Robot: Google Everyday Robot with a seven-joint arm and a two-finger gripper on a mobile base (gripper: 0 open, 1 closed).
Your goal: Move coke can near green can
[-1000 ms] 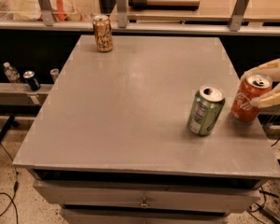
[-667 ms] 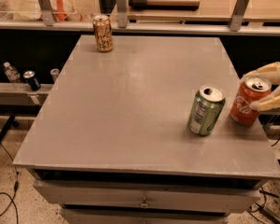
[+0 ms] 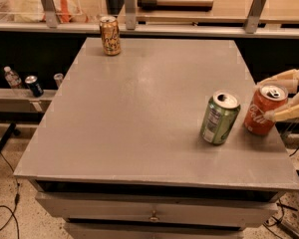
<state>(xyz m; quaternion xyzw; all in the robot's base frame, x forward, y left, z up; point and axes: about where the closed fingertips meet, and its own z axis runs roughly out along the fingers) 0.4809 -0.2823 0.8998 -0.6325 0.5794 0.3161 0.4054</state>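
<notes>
The coke can (image 3: pixel 261 114), red-orange with white script and a silver top, stands upright near the right edge of the grey table (image 3: pixel 149 108). The green can (image 3: pixel 219 117) stands upright just left of it, a small gap apart. My gripper (image 3: pixel 264 99) reaches in from the right edge of the view. Its tan fingers (image 3: pixel 289 111) sit one behind and one in front of the coke can, spread slightly wider than the can.
A gold-brown can (image 3: pixel 110 35) stands at the table's far left corner. A counter with metal brackets (image 3: pixel 255 9) and a wooden board runs behind the table. A bottle and small cans (image 3: pixel 34 85) sit on a low shelf at left. Drawers sit below the table's front edge.
The coke can still stands upright on the table next to the green can. The fingers have spread apart a little.
</notes>
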